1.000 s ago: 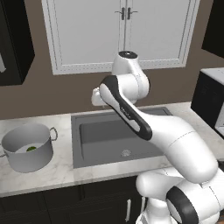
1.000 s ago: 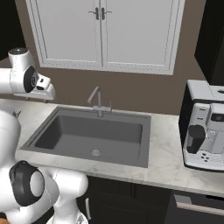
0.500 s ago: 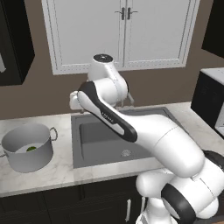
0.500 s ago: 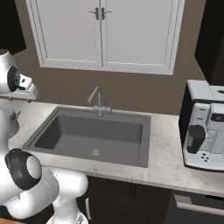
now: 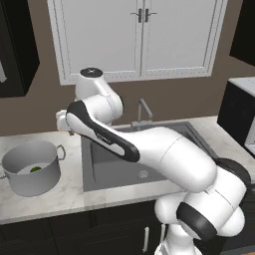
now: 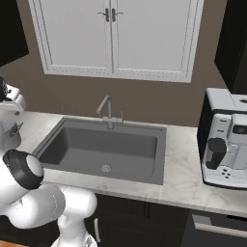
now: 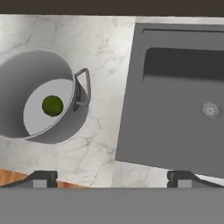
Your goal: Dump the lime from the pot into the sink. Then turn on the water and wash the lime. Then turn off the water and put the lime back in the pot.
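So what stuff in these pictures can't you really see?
- The pot: its far handle is mostly cut off by the picture edge in the left base view, and the picture edge cuts its left side in the hand view.
- The lime: too small to show its skin.
- The faucet: the arm covers its base in the left base view.
- The sink: its right part runs off the hand view.

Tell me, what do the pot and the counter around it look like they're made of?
The pot looks like brushed light-grey metal: even matte sheen, thin wire-like loop handle. The counter looks like polished white marble, judging by its grey veining, though it could be imitation stone.
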